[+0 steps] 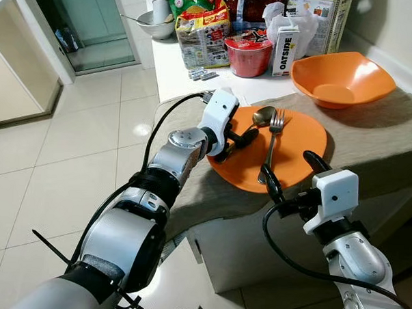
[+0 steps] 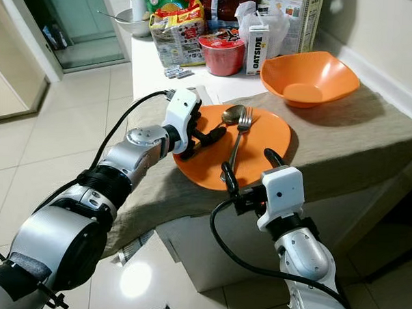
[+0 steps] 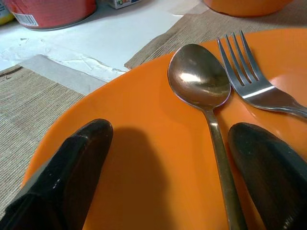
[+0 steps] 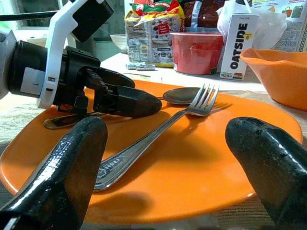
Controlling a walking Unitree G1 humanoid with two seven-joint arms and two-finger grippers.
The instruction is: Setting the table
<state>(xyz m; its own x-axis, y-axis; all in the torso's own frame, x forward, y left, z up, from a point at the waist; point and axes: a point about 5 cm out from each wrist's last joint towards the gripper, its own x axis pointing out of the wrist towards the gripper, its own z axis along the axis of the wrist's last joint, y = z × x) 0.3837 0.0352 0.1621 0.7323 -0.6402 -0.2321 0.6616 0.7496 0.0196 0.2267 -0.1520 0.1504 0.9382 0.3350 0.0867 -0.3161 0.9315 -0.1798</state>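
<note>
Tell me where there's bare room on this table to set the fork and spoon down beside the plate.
Bare mat lies right of the orange plate, below the orange bowl. A bare white strip runs in front of the snack packets. The back edge is crowded with packets, red tub and carton.

A glossy floor [image 1: 70, 142] of pale square tiles is seen, with a light reflected in it. The desk [image 1: 392, 128] is set against a pale wall [image 1: 396, 26]. A glass door [image 1: 89, 19] is seen beyond.
</note>
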